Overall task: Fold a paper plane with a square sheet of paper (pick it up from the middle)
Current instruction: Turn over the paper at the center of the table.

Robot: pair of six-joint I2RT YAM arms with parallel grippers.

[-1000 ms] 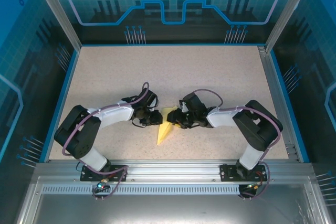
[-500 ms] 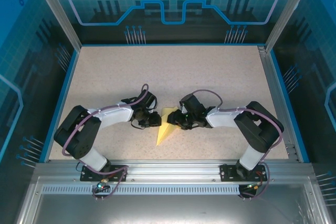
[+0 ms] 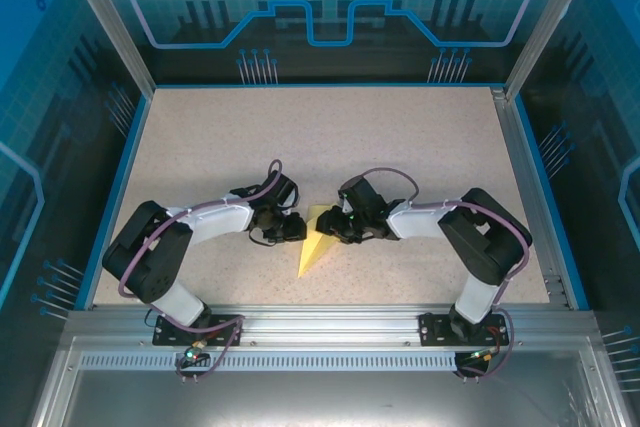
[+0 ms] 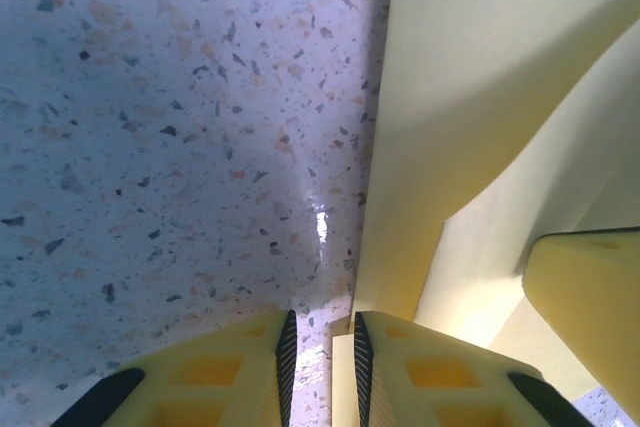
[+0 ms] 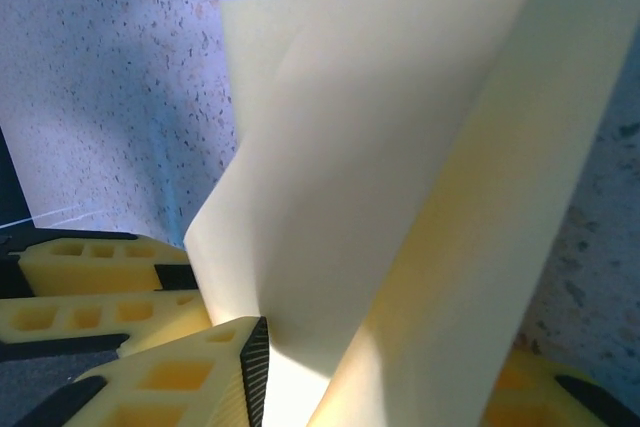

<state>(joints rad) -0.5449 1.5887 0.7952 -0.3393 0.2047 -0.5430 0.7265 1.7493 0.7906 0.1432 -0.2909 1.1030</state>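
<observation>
A thin, plain yellow paper (image 3: 313, 250) lies near the middle of the speckled beige worktop (image 3: 330, 137), folded into a narrow wedge whose point faces the arm bases. Its broad end sits between the left gripper (image 3: 296, 229) and the right gripper (image 3: 328, 228), which face each other close together.

In the left wrist view the left gripper's (image 4: 320, 332) jaws are slightly apart, around one edge of the yellow paper (image 4: 470, 77) low against the worktop (a sliver of speckled surface shows beside that edge).

In the right wrist view the right gripper's (image 5: 385, 357) jaws stand apart on either side of upright layers of the yellow paper (image 5: 400, 117), which bulge loosely between them rather than being pressed flat.
</observation>
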